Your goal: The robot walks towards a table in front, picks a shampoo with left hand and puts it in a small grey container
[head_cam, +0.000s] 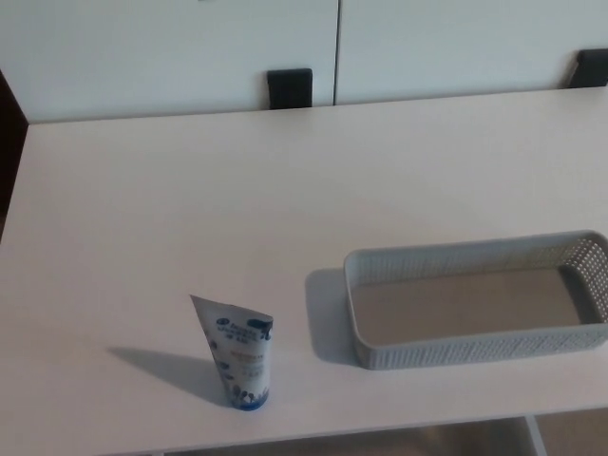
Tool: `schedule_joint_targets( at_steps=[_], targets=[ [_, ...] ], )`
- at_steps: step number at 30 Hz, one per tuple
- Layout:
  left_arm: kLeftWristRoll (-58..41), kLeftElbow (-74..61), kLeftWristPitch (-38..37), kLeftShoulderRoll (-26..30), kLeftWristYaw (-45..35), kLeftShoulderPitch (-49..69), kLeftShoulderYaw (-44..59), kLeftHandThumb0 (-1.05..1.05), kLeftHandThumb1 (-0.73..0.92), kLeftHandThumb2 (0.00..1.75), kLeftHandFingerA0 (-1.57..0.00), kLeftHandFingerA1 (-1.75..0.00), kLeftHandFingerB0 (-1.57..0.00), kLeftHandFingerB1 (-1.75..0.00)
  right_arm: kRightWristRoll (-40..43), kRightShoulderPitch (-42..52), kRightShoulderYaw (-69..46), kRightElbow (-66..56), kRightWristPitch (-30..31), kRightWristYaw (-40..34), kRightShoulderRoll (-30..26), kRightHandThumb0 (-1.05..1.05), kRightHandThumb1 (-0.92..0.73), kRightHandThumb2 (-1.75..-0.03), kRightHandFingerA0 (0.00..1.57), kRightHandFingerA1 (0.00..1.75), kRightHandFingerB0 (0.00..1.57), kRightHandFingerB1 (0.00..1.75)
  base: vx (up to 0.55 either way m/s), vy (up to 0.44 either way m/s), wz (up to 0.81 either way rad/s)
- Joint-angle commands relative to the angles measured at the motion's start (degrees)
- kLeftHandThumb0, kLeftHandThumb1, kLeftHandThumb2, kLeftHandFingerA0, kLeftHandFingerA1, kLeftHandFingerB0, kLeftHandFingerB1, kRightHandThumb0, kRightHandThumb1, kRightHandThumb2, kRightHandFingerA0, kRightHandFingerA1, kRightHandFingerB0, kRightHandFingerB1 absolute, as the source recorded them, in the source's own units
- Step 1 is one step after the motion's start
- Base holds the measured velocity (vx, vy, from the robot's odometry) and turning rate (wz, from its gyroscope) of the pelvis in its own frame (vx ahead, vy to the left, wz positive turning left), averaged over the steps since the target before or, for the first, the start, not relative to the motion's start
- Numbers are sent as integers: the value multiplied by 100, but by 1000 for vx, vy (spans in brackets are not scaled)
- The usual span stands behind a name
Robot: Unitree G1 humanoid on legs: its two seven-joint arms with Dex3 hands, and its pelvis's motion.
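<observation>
A white shampoo tube [239,353] with blue print stands upright on its cap near the table's front edge, left of centre. A shallow grey woven container [478,300] lies to its right, long side across the picture, with nothing inside it. A gap of bare tabletop separates the two. Neither of my hands shows in the head view.
The white table [237,190] fills most of the view; its front edge runs along the bottom and its left edge along the far left. Behind it are white cabinet doors [171,47] with two dark brackets [289,88] at the table's back edge.
</observation>
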Motion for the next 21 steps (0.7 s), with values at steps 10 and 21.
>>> schedule_joint_targets(
  at_steps=[10, 21],
  targets=[
    [-1685, -5826, 815, 394, -686, 506, -323, -40, 29, 69, -1, -28, -1, -22, -63, 69, 44, 11, -29, 98, -137, -34, -67, -59, 71, 49, 54, 41, 0, 0, 0],
    [-539, -5674, 295, 167, -1190, 410, -1737, -55, 36, 71, 0, -22, 0, -6, -78, -11, 52, 50, 32, 114, -141, -33, -66, -59, 70, 48, 54, 41, 0, 0, 0]
  ],
)
